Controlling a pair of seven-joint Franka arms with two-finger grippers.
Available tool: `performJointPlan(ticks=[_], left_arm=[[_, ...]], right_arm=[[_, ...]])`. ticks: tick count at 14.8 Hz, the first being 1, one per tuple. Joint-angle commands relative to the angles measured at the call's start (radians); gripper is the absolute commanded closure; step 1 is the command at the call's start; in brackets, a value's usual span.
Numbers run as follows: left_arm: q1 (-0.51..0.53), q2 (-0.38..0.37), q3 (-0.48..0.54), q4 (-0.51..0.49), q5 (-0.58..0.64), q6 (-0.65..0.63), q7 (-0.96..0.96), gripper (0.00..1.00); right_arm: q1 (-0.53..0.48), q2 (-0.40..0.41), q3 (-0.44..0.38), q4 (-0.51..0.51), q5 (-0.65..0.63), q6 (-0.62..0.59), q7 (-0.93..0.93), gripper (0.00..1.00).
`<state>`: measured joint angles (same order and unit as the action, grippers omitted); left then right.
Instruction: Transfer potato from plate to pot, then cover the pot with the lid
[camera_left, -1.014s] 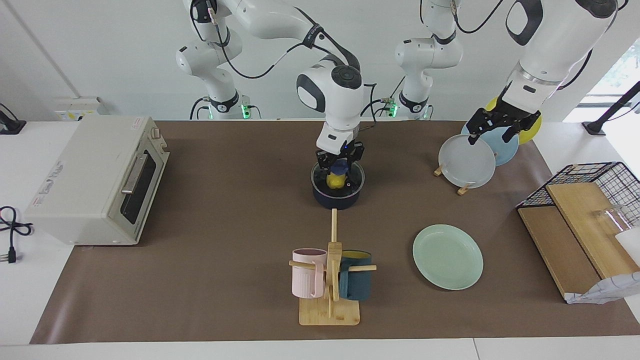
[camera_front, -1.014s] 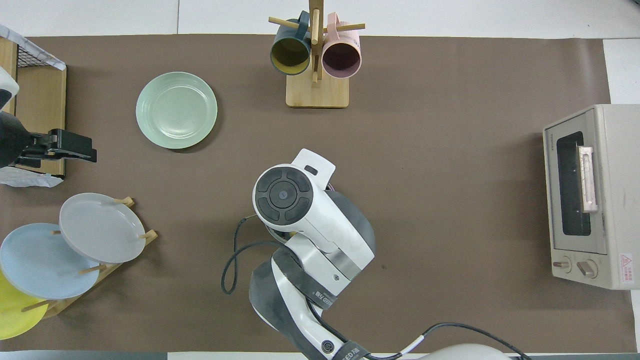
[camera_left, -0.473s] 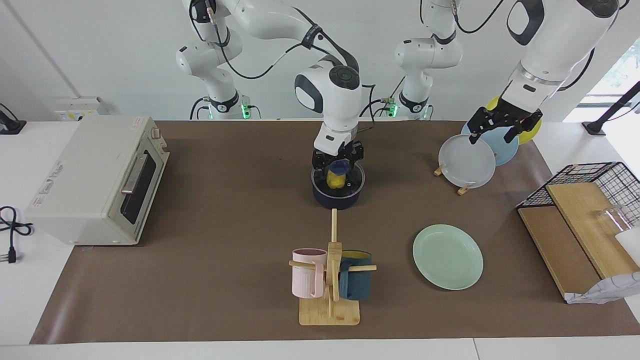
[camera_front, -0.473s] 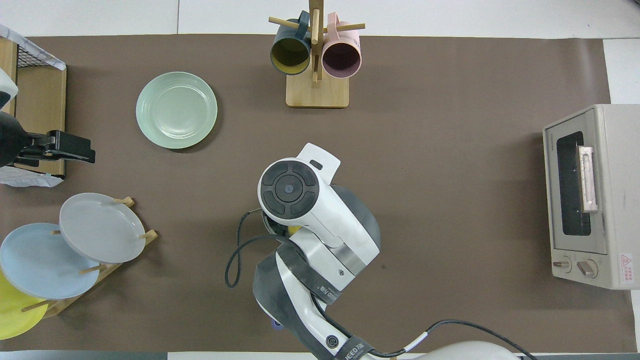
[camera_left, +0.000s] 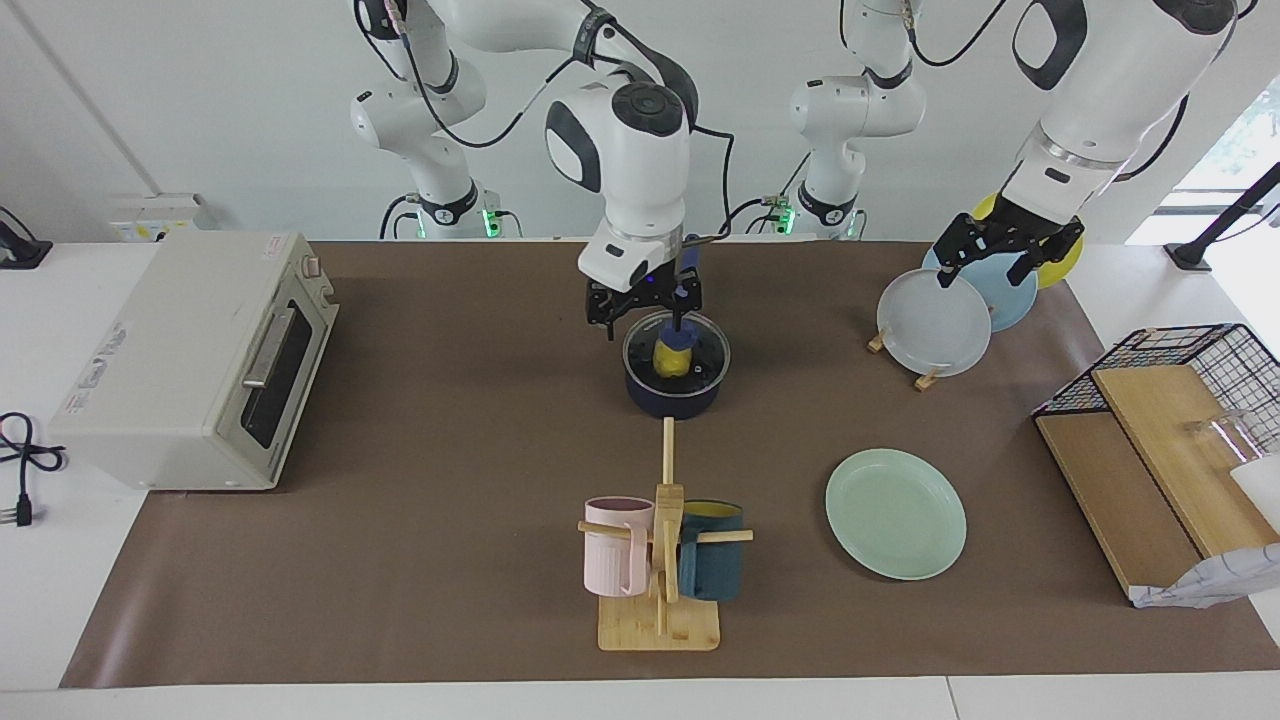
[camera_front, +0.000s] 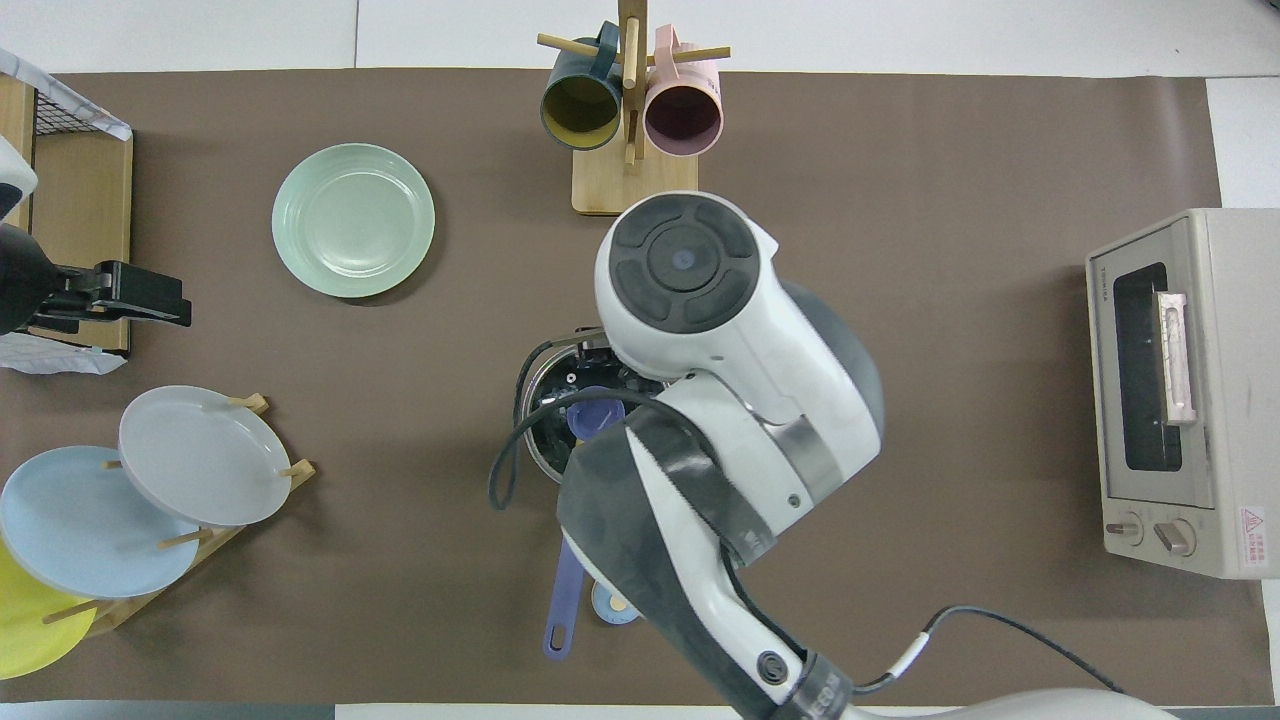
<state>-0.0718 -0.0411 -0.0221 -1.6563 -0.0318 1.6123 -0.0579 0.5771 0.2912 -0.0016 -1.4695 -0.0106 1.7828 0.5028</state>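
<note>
**A:** What's changed on my screen since a second ago?

**B:** I've lifted the right hand (camera_left: 645, 312) off the lid (camera_left: 676, 352); it now hangs just above the pot (camera_left: 673, 393), fingers spread with nothing between them, set a little toward the right arm's end of the bench (camera_left: 450, 420).

**A:** And the lid?

**B:** It sits on the pot, blue knob up. I can see the yellow potato (camera_left: 673, 362) through the glass, inside the pot.

**A:** The plate?

**B:** The green plate (camera_left: 896, 513) lies bare, farther from the robots than the pot and toward the left arm's end. From overhead I see the pot's blue handle (camera_front: 563, 598) pointing toward the robots.

**A:** Left arm?

**B:** It waits. Its hand (camera_left: 1008, 250) hangs over the upright plates in the rack (camera_left: 935, 322), fingers apart and holding nothing.
</note>
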Motion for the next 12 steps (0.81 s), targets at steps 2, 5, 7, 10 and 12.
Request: performJointPlan(ticks=[2, 5, 7, 10, 12], left_arm=[[0.015, -0.026, -0.009, -0.027, 0.012, 0.001, 0.007, 0.00], [0.013, -0.026, -0.009, -0.027, 0.012, 0.001, 0.007, 0.00], [0.013, -0.026, -0.009, -0.027, 0.012, 0.001, 0.007, 0.00], [0.013, -0.026, -0.009, -0.027, 0.012, 0.001, 0.007, 0.00], [0.013, -0.026, -0.009, -0.027, 0.012, 0.001, 0.007, 0.00]], right_arm=[[-0.146, -0.090, 0.011, 0.044, 0.000, -0.162, -0.106, 0.00], [-0.297, -0.168, 0.009, 0.025, 0.000, -0.278, -0.312, 0.00], [-0.396, -0.205, 0.009, -0.005, 0.000, -0.304, -0.459, 0.00], [-0.457, -0.248, 0.008, -0.083, -0.014, -0.306, -0.535, 0.00], [-0.487, -0.260, 0.008, -0.112, -0.014, -0.303, -0.598, 0.00]])
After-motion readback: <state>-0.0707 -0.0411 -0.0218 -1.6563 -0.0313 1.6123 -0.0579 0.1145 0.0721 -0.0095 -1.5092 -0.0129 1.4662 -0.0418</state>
